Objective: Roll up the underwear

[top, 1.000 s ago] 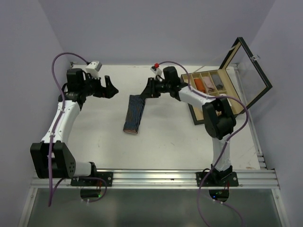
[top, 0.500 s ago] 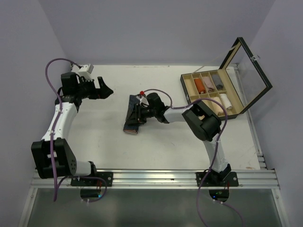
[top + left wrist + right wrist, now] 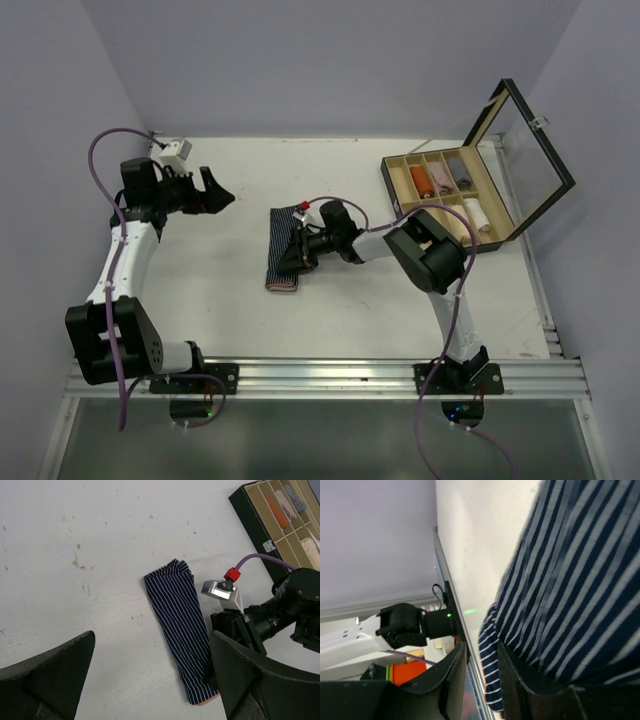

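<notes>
On table (image 3: 350,300), one navy striped underwear (image 3: 279,262), one box (image 3: 392,188), left pincer (image 3: 220,190), right pincer (image 3: 295,250)

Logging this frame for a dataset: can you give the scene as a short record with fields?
garment: navy cloth underwear with thin pale stripes, folded into a long flat strip, not yet rolled, on white table
left gripper: open, apart from it
right gripper: at strip's right edge; grip unclear
box: compartmented wooden box, glass lid up, right of strip
</notes>
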Robot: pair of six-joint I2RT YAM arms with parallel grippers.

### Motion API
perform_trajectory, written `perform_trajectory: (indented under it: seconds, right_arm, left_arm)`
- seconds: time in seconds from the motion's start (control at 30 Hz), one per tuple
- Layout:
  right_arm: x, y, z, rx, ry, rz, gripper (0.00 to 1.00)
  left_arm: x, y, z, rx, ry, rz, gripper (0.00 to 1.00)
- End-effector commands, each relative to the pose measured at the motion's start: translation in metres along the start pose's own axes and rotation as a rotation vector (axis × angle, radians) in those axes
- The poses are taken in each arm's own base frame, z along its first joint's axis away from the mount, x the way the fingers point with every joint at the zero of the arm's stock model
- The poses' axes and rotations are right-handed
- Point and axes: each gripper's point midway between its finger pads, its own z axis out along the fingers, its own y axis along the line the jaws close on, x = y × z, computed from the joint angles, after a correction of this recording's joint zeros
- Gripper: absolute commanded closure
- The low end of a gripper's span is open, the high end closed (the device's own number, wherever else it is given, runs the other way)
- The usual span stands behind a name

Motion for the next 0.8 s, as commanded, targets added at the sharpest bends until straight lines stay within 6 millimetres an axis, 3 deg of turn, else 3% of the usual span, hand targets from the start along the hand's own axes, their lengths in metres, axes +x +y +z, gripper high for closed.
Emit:
perform_trajectory:
  seconds: [0.0, 0.1, 0.27, 0.53, 0.63, 0.7, 0.77]
  right_arm:
    - [-0.021, 0.081, -0.022, -0.151, -0.004, -0.209, 0.64]
    - [-0.038, 0.100, -0.021, -0.156, -0.030, -0.289, 0.64]
    - [-0.052, 0.079, -0.007, -0.119, -0.044, -0.277, 0.62]
    - [-0.052, -0.012, 0.016, -0.005, -0.062, -0.161, 0.63]
    - [-0.047, -0.027, 0.018, -0.001, -0.046, -0.140, 0.63]
    - [-0.043, -0.024, 0.018, -0.016, -0.032, -0.138, 0.63]
    - [-0.047, 0.005, 0.011, -0.066, -0.039, -0.168, 0.63]
  left_arm:
    - [-0.007, -0.012, -0.009, 0.053, -0.029, 0.046, 0.00]
    - [-0.002, -0.022, -0.010, 0.121, -0.027, 0.102, 0.00]
    - [0.000, -0.029, -0.012, 0.164, -0.055, 0.139, 0.00]
    - [0.001, -0.022, -0.010, 0.135, -0.031, 0.148, 0.00]
    - [0.004, -0.021, -0.011, 0.125, -0.024, 0.140, 0.00]
    - [0.005, -0.020, -0.010, 0.129, -0.022, 0.168, 0.00]
    - [0.006, -0.021, -0.010, 0.137, -0.022, 0.179, 0.00]
